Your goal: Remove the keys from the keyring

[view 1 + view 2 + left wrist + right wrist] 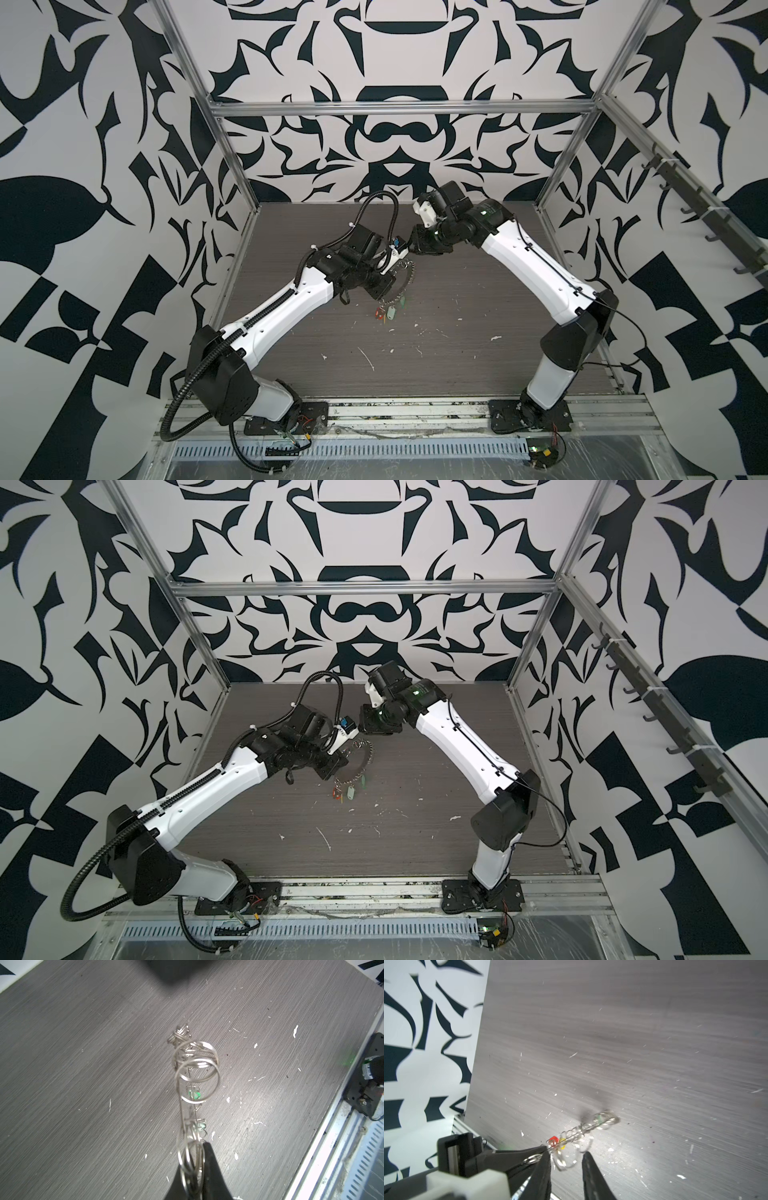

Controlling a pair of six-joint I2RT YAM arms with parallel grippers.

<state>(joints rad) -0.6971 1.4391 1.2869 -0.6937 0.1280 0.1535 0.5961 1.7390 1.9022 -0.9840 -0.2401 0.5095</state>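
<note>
Over mid-table, the flat grey metal keyring (pixel 409 277), fringed with silver wire loops, is held edge-on above the grey wood-grain table (pixel 457 365). Red-orange, yellow, green and white plastic key tags (pixel 385 312) dangle at its 6 o'clock. Both top views hide the grips. Left wrist view: left gripper (pixel 194 1172), at the ring's 10 o'clock, clamped tight on the rim loops. Right wrist view: right gripper (pixel 566 1164), at 12 o'clock, jaws parted, one blurred loop between its fingers (pixel 543 1169), contact unclear.

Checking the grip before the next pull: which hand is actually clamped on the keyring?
The left hand: it is shut on the rim of the keyring. The right hand is open, pinching nothing.
</note>
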